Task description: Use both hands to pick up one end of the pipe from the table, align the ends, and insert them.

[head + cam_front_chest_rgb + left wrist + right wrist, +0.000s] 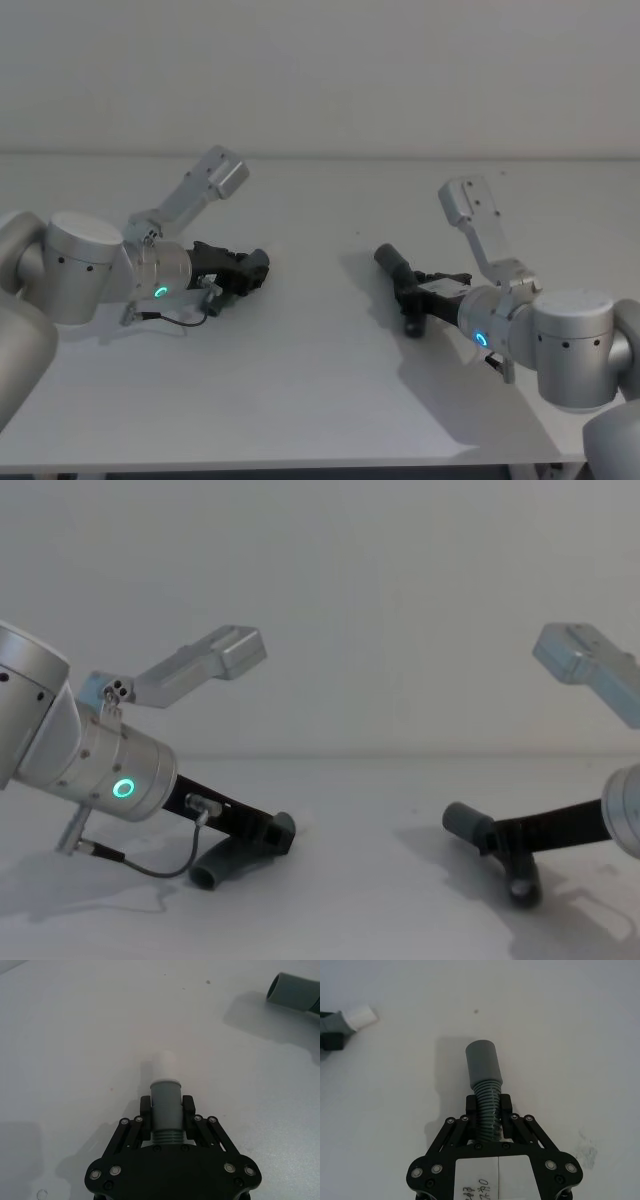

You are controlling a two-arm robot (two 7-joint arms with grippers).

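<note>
Pipe, left piece (165, 1095): gripped in my left gripper (167, 1105), pale tip (164, 1062) pointing out beyond the fingers.
Pipe, right piece (482, 1065): ribbed neck gripped in my right gripper (488, 1105), collar forward.
Placement: both pieces low over the table (320, 360), well apart, collared ends turned toward each other.

The table (320, 400) looked smooth and matt. The left pipe piece (165, 1105) seemed smooth matt grey plastic, paler at its tip; the right pipe piece (482, 1065) was ribbed below a smooth collar. My left arm (80, 265) looked satin metal.
</note>
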